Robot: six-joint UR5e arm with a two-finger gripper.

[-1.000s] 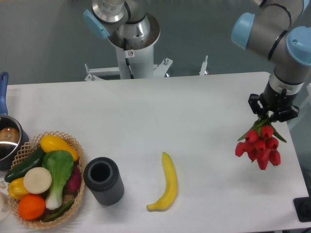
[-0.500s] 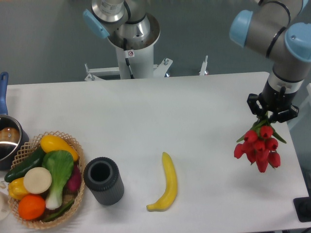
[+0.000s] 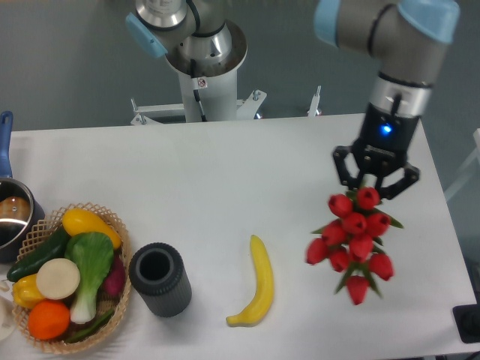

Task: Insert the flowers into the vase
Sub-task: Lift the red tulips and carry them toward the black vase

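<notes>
My gripper (image 3: 374,182) is shut on the stem end of the flowers (image 3: 351,240), a bunch of red tulips with green leaves that hangs below it, heads down, above the right half of the table. The vase (image 3: 159,278), a dark grey ribbed cylinder with a round black mouth, stands upright at the front left of the table, far to the left of the gripper and the flowers. The stems are mostly hidden between the fingers.
A yellow banana (image 3: 256,283) lies between the vase and the flowers. A wicker basket (image 3: 118,241) with vegetables and fruit stands left of the vase. A steel pot (image 3: 13,217) with a blue handle is at the left edge. The robot base (image 3: 202,67) stands behind the table.
The gripper has moved left and risen with the flowers in it, away from the table's right edge. The bunch now hangs closer to the banana and looks larger.
</notes>
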